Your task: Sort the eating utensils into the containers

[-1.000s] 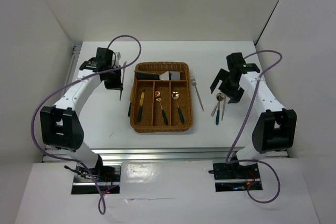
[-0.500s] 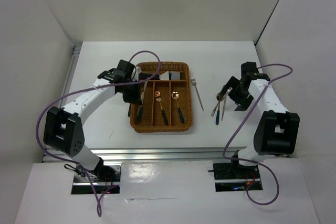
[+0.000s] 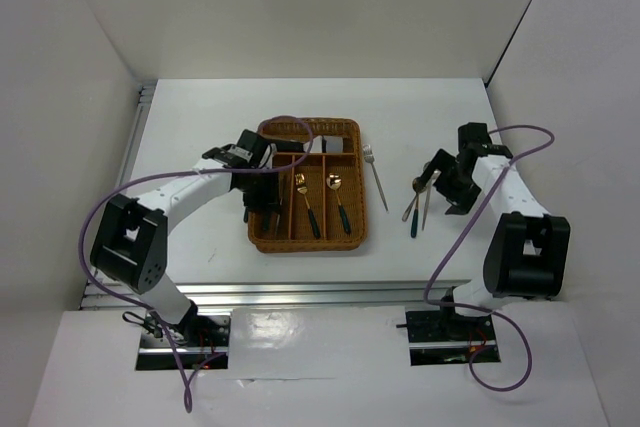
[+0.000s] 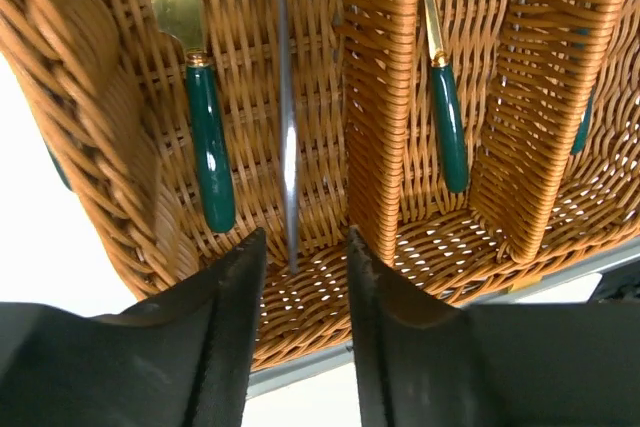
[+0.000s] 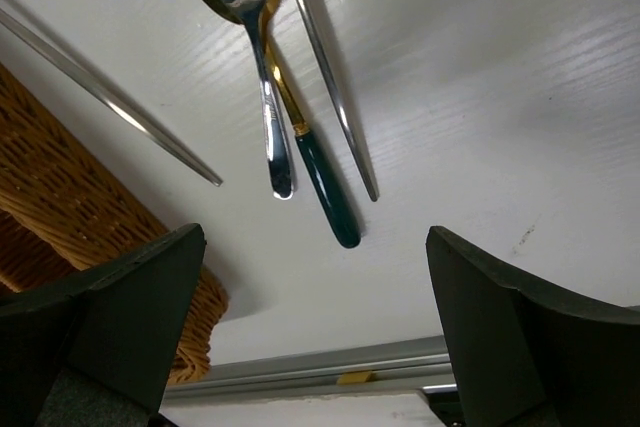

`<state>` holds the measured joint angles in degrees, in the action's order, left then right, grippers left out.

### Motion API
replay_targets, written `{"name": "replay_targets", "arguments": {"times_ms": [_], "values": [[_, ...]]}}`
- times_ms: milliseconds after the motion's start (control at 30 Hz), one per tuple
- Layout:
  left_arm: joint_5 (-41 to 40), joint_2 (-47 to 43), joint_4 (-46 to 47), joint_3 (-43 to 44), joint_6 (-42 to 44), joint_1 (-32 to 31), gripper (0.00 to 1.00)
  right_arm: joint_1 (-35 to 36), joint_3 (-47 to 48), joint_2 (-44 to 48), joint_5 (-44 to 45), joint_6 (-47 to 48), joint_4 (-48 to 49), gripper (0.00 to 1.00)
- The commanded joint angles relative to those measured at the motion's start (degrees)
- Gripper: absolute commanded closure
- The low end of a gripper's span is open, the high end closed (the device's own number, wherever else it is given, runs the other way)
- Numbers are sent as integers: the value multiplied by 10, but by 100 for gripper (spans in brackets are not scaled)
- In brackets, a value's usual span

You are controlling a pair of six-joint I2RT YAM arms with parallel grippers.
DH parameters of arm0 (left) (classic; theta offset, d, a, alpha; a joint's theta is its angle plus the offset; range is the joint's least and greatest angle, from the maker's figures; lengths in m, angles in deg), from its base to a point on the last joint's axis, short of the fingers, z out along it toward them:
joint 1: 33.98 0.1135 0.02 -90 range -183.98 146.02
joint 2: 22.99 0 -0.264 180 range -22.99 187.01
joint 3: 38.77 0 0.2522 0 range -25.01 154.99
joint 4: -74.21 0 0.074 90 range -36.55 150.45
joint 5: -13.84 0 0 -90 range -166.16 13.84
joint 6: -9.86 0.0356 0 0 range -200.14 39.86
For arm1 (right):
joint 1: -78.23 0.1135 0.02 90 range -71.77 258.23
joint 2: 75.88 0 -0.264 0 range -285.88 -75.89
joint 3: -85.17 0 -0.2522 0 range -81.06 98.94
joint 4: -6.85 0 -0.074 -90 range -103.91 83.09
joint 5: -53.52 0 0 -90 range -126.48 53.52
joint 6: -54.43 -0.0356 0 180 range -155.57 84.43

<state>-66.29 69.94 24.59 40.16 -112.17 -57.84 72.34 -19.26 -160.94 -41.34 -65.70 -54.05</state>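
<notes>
Left end effector (image 4: 305, 242) slightly parted at wicker tray (image 4: 375, 97) rim, right end effector (image 5: 315, 235) wide above loose utensils (image 5: 270, 127)

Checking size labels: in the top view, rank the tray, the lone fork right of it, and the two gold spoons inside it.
1. Tray
2. Fork, only slightly longer than the next, so unsure
3. Two spoons, which look alike, so not ranked apart

White table (image 3: 420, 117) filled mid-frame. 3 white walls (image 3: 300, 7) enclosed it. 1 aluminium rail (image 3: 320, 293) crossed lower frame.
</notes>
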Motion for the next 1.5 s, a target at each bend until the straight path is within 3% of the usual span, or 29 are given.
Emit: {"name": "replay_targets", "arguments": {"times_ms": [0,100,233,367,600,800,1033,1267,1400,1467], "values": [[-24,-21,-3,19,-10,-1,54,3,-26,17,11,12,21,0],[-40,-21,-28,56,0,-1,44,3,-50,17,-2,12,38,5],[-54,-41,-52,114,12,-1,22,27,-50,17,-8,31,60,7],[-54,-52,-70,157,31,-1,6,88,19,-22,21,49,65,7],[-36,-76,-69,154,48,29,1,184,83,-127,68,76,85,14],[-7,-99,-69,124,60,79,0,201,117,-204,62,104,119,26],[9,-105,-64,117,83,118,0,223,157,-272,93,134,113,29],[19,-105,-64,112,94,137,0,223,163,-308,106,128,113,61],[19,-105,-64,102,94,149,0,223,153,-319,100,117,113,100],[25,-105,-64,102,94,149,0,223,148,-319,87,109,107,100]]}}
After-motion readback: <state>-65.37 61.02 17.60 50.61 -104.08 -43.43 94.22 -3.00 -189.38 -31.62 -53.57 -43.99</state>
